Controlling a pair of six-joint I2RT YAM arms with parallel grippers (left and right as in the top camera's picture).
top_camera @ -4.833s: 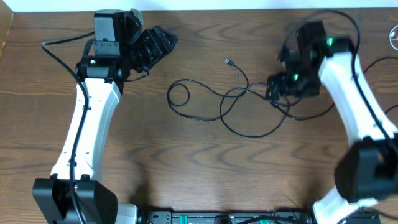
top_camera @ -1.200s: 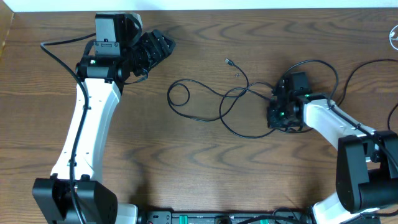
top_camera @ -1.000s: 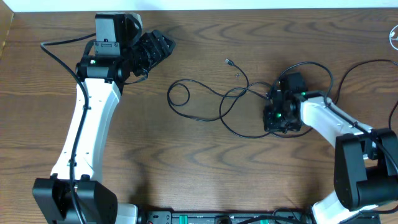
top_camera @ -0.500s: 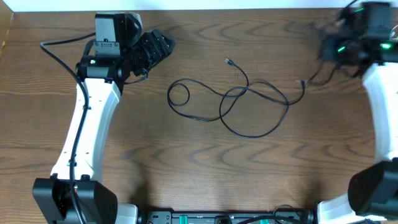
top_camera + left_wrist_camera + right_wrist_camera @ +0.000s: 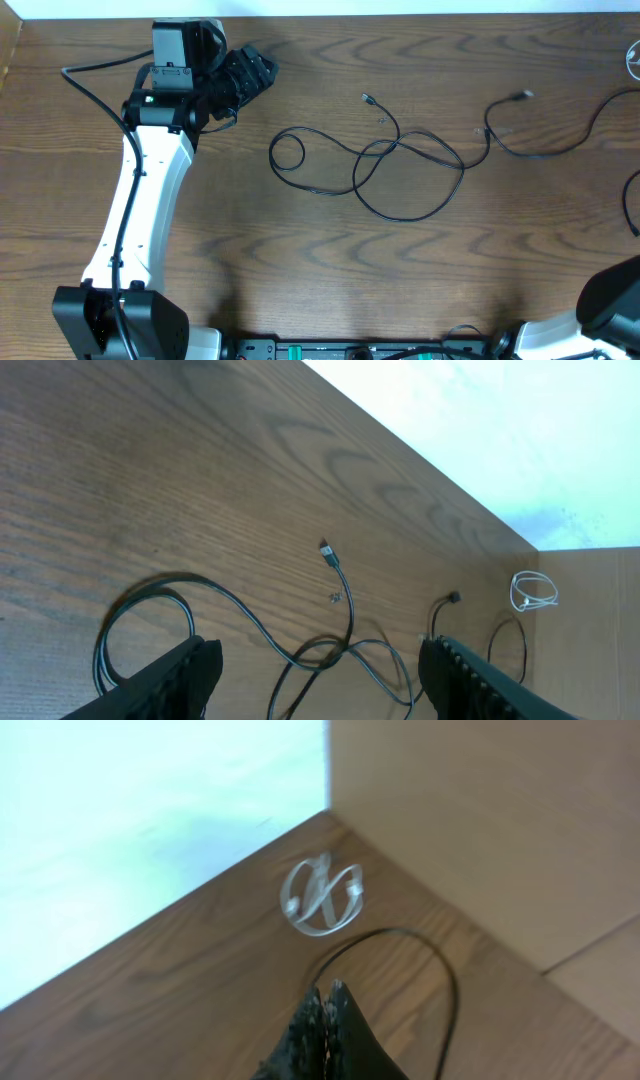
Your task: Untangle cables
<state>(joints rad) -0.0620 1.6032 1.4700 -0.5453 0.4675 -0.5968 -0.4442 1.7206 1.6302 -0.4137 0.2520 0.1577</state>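
Whitish coil (image 5: pixel 322 897) near cables (image 5: pixel 385 147), not touching

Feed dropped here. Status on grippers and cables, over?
Left gripper open, empty. Right gripper shut, a cable on the table far below its tips. Cables crossed mid-table. White coil lies apart.

**White shells, black joints, black grippers**

The left arm (image 5: pixel 140 205) is a long, smooth white link rising from a bulky black base joint (image 5: pixel 118 322). Its wrist is black, with a small green light (image 5: pixel 150 98) and a boxy dark grey camera block (image 5: pixel 180 42) on top. A thick black wire (image 5: pixel 100 66) loops off the side of the wrist. The left gripper (image 5: pixel 262 72) is black and chunky. In the left wrist view its fingers (image 5: pixel 170 680) are flat and matt black, with toothed inner edges. Of the right arm (image 5: pixel 612 300) only a rounded dark joint and a bit of white shell (image 5: pixel 550 335) show. The right gripper (image 5: pixel 325 1015) has rough black fingertips that narrow to a point.
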